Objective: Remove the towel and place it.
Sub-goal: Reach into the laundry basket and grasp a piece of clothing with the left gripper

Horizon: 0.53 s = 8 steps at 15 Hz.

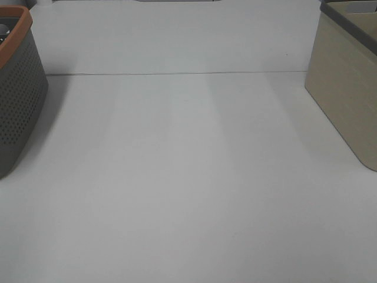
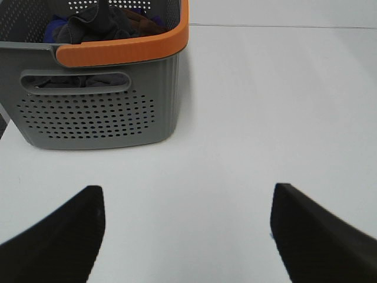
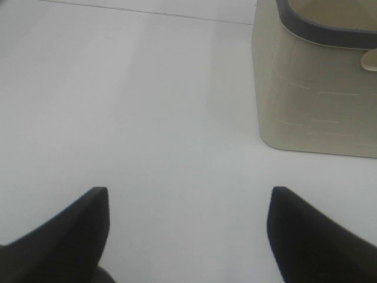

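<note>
towel (image 2: 97, 25): dark grey, crumpled inside the grey perforated basket (image 2: 94, 118), beneath its orange rim (image 2: 118, 52).
left gripper (image 2: 187, 191): jaws spread wide, empty; short of the basket, towel ahead, no contact.
right gripper (image 3: 188, 191): jaws wide, empty; near the beige bin (image 3: 312, 94).
surface: white table (image 1: 188, 177).
</note>
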### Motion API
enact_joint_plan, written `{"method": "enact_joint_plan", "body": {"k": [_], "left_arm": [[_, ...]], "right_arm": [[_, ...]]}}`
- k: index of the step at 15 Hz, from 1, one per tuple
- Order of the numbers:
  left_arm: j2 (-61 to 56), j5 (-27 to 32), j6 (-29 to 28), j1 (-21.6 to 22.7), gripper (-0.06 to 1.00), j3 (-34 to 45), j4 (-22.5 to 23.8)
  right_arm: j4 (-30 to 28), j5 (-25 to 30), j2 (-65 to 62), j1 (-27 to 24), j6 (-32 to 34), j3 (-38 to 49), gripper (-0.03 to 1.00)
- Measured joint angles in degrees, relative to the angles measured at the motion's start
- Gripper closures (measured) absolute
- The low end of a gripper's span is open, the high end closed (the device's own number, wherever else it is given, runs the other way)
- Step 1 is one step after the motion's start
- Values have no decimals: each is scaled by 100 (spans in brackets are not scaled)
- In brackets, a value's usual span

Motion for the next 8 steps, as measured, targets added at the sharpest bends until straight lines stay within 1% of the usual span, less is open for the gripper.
{"method": "enact_joint_plan", "body": {"k": [8], "left_arm": [[0,0,11,0,22,0,0]], "right_arm": [[74,0,0,0,0,0,23]]}}
